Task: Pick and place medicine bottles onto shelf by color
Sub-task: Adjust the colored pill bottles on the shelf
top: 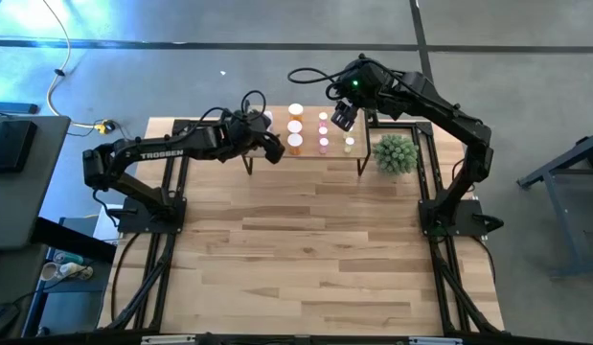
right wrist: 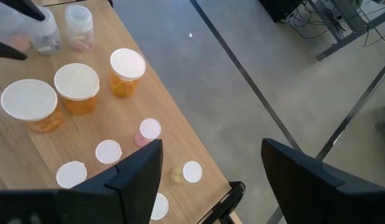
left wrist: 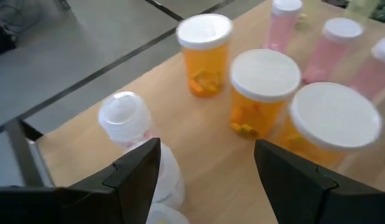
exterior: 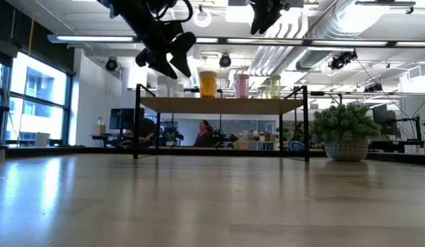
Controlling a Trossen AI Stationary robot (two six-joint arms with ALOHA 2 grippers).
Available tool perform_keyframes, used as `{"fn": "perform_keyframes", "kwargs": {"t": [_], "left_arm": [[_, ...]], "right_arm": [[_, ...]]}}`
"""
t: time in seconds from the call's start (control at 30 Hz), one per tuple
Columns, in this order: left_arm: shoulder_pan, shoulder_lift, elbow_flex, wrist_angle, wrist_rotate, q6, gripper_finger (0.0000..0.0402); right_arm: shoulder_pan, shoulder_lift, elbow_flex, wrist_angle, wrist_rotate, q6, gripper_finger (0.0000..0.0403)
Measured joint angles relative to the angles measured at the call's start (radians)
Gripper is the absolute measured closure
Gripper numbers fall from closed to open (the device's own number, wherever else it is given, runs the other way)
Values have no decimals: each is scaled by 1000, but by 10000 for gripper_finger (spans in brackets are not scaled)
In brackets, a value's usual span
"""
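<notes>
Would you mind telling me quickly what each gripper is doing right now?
Left gripper: jaws open, holding nothing, over the shelf.
Right gripper: jaws open, holding nothing.

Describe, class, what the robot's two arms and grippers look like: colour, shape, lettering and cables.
Both arms are black and jointed. The left arm carries white TROSSEN lettering; black cables loop over the right arm. The left gripper and right gripper each have two flat, dark, angular fingers.

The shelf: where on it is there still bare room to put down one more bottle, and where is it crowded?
The shelf has a bare strip along its front edge, before the bottle rows. The middle is crowded: three orange bottles beside three pink bottles, then the yellow-green ones. The left gripper hovers over the clear bottles' end.
</notes>
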Motion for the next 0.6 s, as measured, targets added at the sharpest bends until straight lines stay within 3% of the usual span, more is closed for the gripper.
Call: {"fn": "perform_keyframes", "kwargs": {"t": [0.6], "left_arm": [[-5,-4,1,25,19,25,151]], "right_arm": [[0,0,0,0,0,-2,139]]}}
